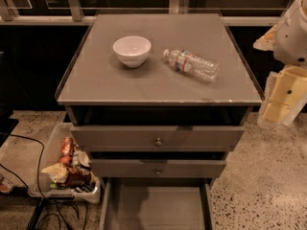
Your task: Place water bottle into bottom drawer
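Observation:
The water bottle [192, 64] lies on its side on the grey cabinet top [158, 87], cap pointing left toward the white bowl [132, 50]. The bottom drawer [156, 209] is pulled out at the bottom of the view, showing a plain empty floor. My gripper [283, 97] hangs at the right edge of the view, beside the cabinet's right side, away from the bottle and holding nothing.
Two upper drawer fronts with round knobs [158, 141] sit above the open drawer. A white bin of snack packets [67, 169] stands on the floor to the left, with black cables [29, 176] beside it. Speckled floor lies to the right.

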### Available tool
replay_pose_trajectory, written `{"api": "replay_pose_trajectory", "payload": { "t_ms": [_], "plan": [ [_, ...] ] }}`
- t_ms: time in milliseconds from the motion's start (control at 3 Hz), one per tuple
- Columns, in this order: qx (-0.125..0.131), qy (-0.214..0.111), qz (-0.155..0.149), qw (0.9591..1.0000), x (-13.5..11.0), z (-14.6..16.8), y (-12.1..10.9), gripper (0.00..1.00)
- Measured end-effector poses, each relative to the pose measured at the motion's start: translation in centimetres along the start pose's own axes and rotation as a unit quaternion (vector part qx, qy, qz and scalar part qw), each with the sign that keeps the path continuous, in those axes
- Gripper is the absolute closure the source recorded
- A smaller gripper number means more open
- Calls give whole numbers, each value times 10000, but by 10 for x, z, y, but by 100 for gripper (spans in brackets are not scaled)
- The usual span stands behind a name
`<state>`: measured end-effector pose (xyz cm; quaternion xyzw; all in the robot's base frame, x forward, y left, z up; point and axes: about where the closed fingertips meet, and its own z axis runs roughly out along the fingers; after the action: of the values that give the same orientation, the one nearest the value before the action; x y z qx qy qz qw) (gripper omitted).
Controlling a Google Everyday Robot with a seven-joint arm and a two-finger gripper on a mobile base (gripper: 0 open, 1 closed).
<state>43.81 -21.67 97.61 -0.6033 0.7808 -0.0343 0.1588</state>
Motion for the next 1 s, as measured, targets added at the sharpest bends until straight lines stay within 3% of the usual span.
{"api": "replay_pose_trajectory", "payload": {
  "t_ms": [333,1000],
  "plan": [
    [19,-49,-12,10000,-2,-1,-1,0],
    [67,-837,-327,9959,-50,18,-29,0]
  ]
}}
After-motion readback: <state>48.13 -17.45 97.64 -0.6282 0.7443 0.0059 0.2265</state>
